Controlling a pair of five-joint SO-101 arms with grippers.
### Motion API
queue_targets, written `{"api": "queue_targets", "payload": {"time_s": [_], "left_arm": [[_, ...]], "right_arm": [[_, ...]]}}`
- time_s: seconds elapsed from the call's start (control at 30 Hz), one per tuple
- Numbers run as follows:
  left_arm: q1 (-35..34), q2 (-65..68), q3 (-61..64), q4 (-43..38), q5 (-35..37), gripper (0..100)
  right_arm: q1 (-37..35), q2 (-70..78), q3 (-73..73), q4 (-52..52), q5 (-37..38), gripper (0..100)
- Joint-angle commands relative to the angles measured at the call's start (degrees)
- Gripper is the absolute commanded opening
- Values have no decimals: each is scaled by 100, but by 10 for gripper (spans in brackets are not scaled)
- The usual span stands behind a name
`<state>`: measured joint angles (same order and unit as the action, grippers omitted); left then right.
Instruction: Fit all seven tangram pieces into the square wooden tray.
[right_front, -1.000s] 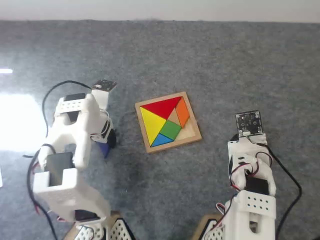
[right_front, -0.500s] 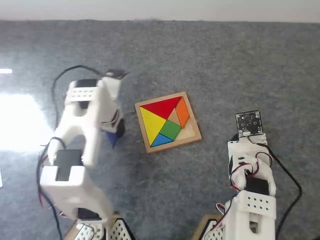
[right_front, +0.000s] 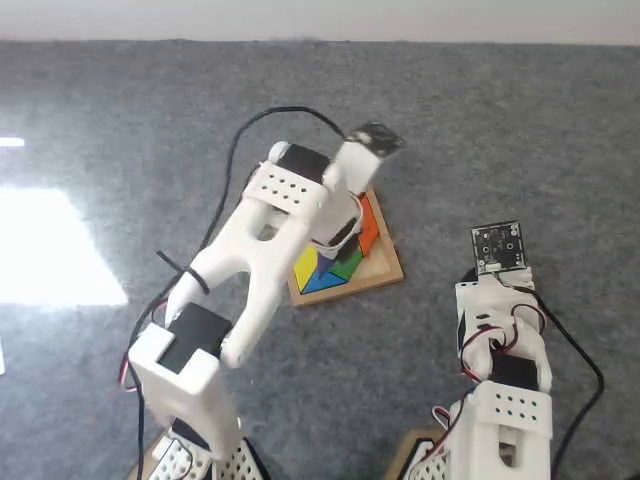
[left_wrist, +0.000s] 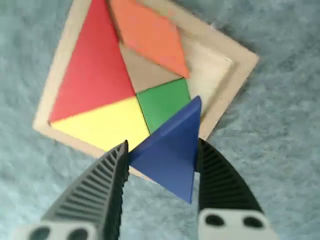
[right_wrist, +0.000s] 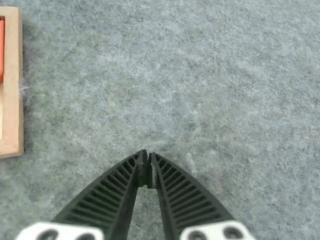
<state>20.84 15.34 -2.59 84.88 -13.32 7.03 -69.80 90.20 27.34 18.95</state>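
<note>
Above tray (left_wrist: 245, 62): left gripper (left_wrist: 161, 146), jaws clamped on blue triangle (left_wrist: 172, 152). Near tray: right gripper (right_wrist: 148, 156), jaws pressed together.

Tray (left_wrist: 235, 75): pale, plain wood, with a red triangle (left_wrist: 95, 75), yellow triangle (left_wrist: 105, 125), orange parallelogram (left_wrist: 150, 35), green square (left_wrist: 162, 102) and tan triangle (left_wrist: 148, 75), each one flat colour. The blue triangle (left_wrist: 170, 147) is dark blue; fingers (left_wrist: 100, 190) black and ribbed. Mat (right_wrist: 200, 75): mottled grey; arms (right_front: 260, 250): white.
</note>
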Motion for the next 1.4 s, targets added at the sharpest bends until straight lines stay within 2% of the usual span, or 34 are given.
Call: {"api": "queue_targets", "payload": {"time_s": [0.0,0.13,0.23,0.47,0.5,0.53,0.67,0.73,0.9,1.0,1.23,1.37], "left_arm": [[123,-70,-567,9,-1521,43],[132,-70,-602,62,-2778,43],[123,-70,-532,123,-3446,43],[255,-62,-558,26,-3516,43],[308,-62,-541,-97,-3262,43],[352,-62,-541,-193,-2690,43],[519,26,-558,-352,633,43],[589,220,-567,-325,1969,43],[800,949,-567,-352,4677,43],[765,1292,-866,-325,5389,43],[246,1459,-1965,-9,5495,43],[185,1468,-2053,-18,5873,46]], "right_arm": [[48,-154,-44,-136,62,6],[40,-154,-44,-136,62,6],[40,-154,-44,-136,62,6],[40,-154,-44,-136,62,6],[40,-154,-44,-136,62,6],[48,-154,-44,-136,62,6],[48,-154,-44,-136,62,6],[48,-154,-44,-136,62,6],[40,-163,0,-154,62,6],[40,-163,0,-154,62,6],[57,-163,35,-295,62,6],[57,-163,35,-295,62,6]]}}
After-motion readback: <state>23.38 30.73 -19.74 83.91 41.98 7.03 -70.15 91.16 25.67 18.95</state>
